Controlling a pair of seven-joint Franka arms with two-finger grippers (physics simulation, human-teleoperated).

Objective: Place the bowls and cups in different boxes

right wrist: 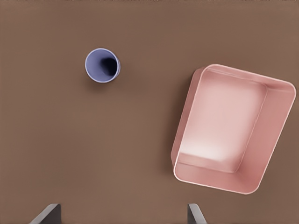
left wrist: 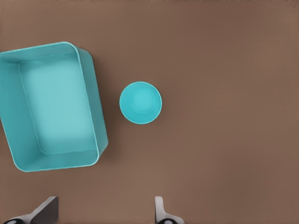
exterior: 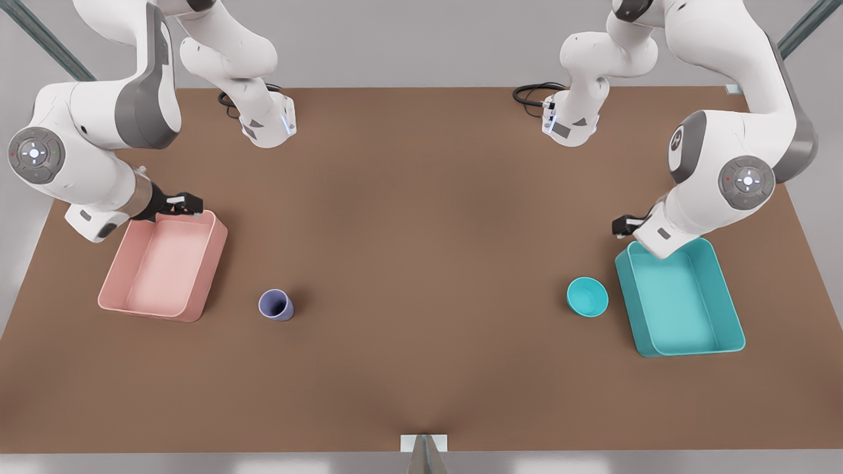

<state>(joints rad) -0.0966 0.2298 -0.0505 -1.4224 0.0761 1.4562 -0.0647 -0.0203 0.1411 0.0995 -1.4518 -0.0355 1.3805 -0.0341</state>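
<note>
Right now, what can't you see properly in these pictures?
- Front view: the far corner of the teal box is covered by the left arm; the left gripper mostly hides behind its own wrist.
- Front view: the right gripper covers a far corner of the pink box.
- Both wrist views: the fingers are cut off by the picture's edge.
- Right wrist view: the cup has a shadowed inside.

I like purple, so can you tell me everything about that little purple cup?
The purple cup is small, lavender, smooth and plain, with no handle. It is taller than wide and narrows toward its base. It stands upright and open, with nothing showing inside, on the bare brown table. The pink box sits apart from it, on the front view's left. Nothing touches it except the table.
</note>
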